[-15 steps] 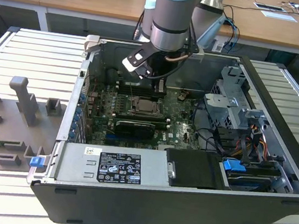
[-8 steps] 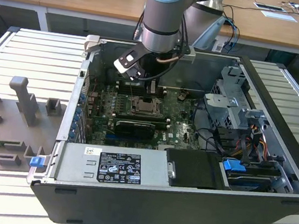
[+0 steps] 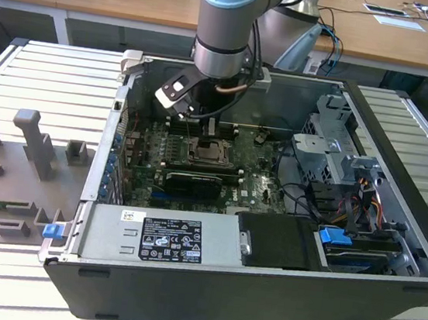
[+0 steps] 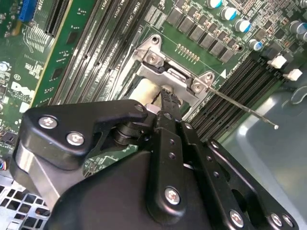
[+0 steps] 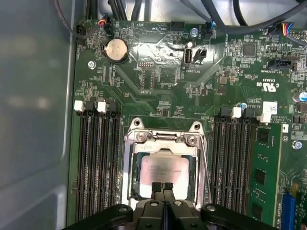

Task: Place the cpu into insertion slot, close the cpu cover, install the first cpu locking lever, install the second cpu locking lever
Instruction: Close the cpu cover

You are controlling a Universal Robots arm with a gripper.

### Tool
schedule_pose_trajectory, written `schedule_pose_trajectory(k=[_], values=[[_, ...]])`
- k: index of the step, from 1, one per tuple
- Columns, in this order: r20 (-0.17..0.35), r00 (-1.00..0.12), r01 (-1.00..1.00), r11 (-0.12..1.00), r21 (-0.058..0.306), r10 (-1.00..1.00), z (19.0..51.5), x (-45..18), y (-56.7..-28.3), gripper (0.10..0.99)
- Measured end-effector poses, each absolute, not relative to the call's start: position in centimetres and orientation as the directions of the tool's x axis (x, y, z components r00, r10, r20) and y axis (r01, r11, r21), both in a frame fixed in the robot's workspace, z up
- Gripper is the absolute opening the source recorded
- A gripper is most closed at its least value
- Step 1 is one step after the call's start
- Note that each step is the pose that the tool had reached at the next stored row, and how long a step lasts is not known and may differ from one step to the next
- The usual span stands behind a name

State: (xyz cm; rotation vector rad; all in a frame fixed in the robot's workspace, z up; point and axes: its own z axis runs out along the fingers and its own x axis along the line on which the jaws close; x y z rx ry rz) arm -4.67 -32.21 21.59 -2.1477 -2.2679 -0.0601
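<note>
Exterior view: black label on the power supply, at about 6 o'clock from the socket. It carries dense white print and a row of marks, none legible. Small white sticker at the label's 10 o'clock, also illegible.

First wrist view: white silkscreen mark on the board. White sticker just beside it, near the memory-slot clips. Neither reads clearly. Faint print on the cpu, not legible.

Second wrist view: small white triangle printed on the board by a socket corner. Round white printed mark well apart from it. No word or number reads for certain.
</note>
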Motion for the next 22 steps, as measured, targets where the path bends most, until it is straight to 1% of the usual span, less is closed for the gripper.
schedule_pose_trajectory(k=[10,22], values=[[0.037,-0.059,0.998,0.058,0.015,0.998,20.58,-5.15,-32.12,0.106],[0.036,-0.059,0.998,0.058,0.015,0.998,21.25,-4.22,-32.10,0.106]])
